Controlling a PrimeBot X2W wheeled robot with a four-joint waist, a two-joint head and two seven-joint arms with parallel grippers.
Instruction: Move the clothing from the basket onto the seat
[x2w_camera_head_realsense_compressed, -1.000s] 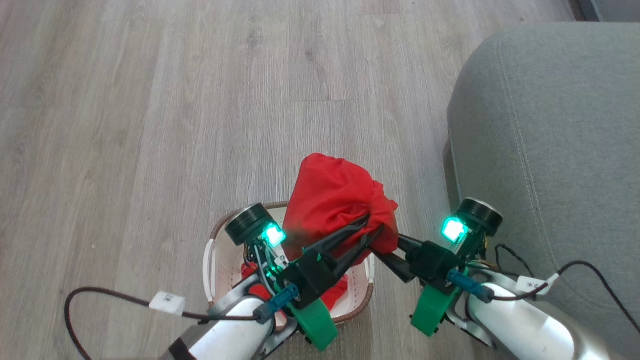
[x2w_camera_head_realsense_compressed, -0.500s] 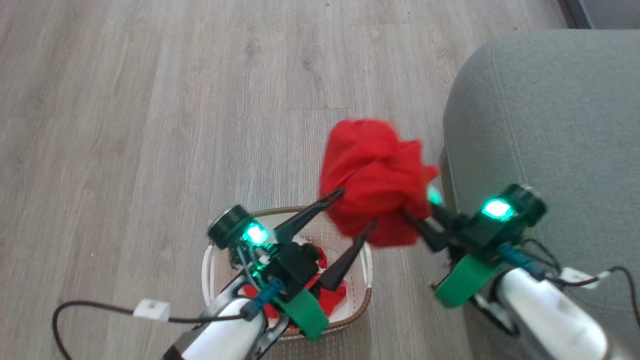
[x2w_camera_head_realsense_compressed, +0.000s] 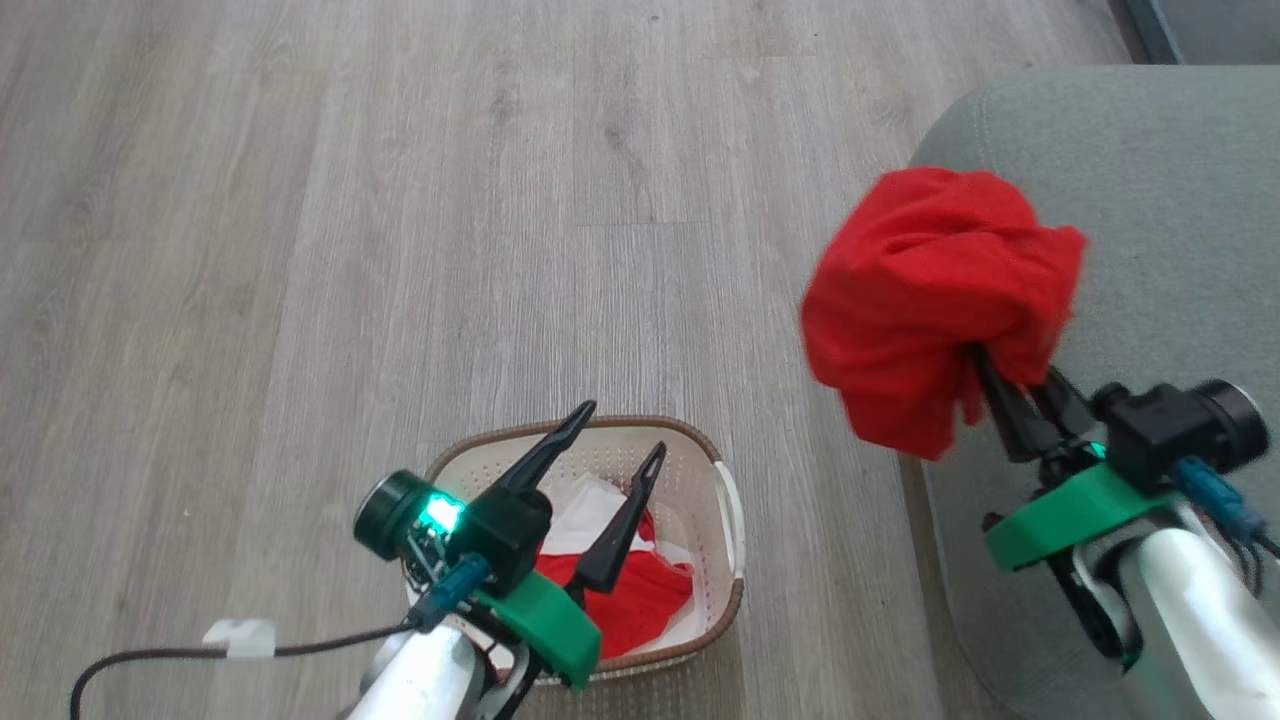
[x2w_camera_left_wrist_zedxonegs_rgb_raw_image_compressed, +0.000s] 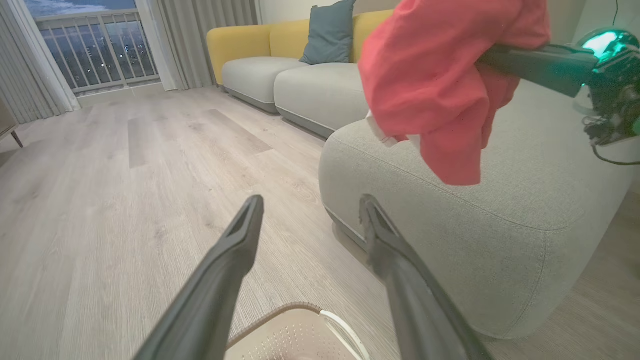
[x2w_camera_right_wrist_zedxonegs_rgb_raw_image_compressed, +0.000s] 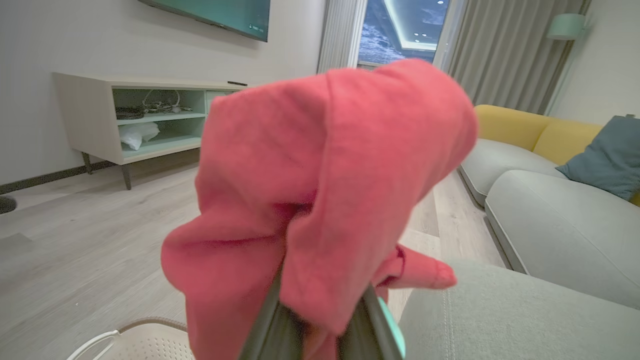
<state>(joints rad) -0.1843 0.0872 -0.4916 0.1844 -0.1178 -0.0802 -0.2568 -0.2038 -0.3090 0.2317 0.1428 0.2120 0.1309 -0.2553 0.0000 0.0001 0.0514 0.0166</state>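
Note:
A bright red garment (x2w_camera_head_realsense_compressed: 935, 290) hangs bunched in the air over the left edge of the grey-green seat (x2w_camera_head_realsense_compressed: 1170, 180). My right gripper (x2w_camera_head_realsense_compressed: 990, 365) is shut on it, fingertips buried in the fabric. The wrist views show the same garment (x2w_camera_right_wrist_zedxonegs_rgb_raw_image_compressed: 325, 175) (x2w_camera_left_wrist_zedxonegs_rgb_raw_image_compressed: 435, 75) draped over those fingers, above the seat (x2w_camera_left_wrist_zedxonegs_rgb_raw_image_compressed: 450, 225). The cream basket (x2w_camera_head_realsense_compressed: 700, 440) sits on the floor at bottom centre, holding red clothing with white parts (x2w_camera_head_realsense_compressed: 630, 600). My left gripper (x2w_camera_head_realsense_compressed: 620, 432) stands open above the basket, nothing between its fingers (x2w_camera_left_wrist_zedxonegs_rgb_raw_image_compressed: 247, 220).
Pale wood floor (x2w_camera_head_realsense_compressed: 350, 250) surrounds the basket. A dark cable with a white tag (x2w_camera_head_realsense_compressed: 238, 632) trails from the left arm. Farther off stand a yellow-backed sofa with a blue pillow (x2w_camera_left_wrist_zedxonegs_rgb_raw_image_compressed: 327, 30) and a low media cabinet (x2w_camera_right_wrist_zedxonegs_rgb_raw_image_compressed: 125, 115).
The left gripper let go of the red garment, opened and drew back over the basket. The right gripper carried the garment up and to the right, to the seat's edge.

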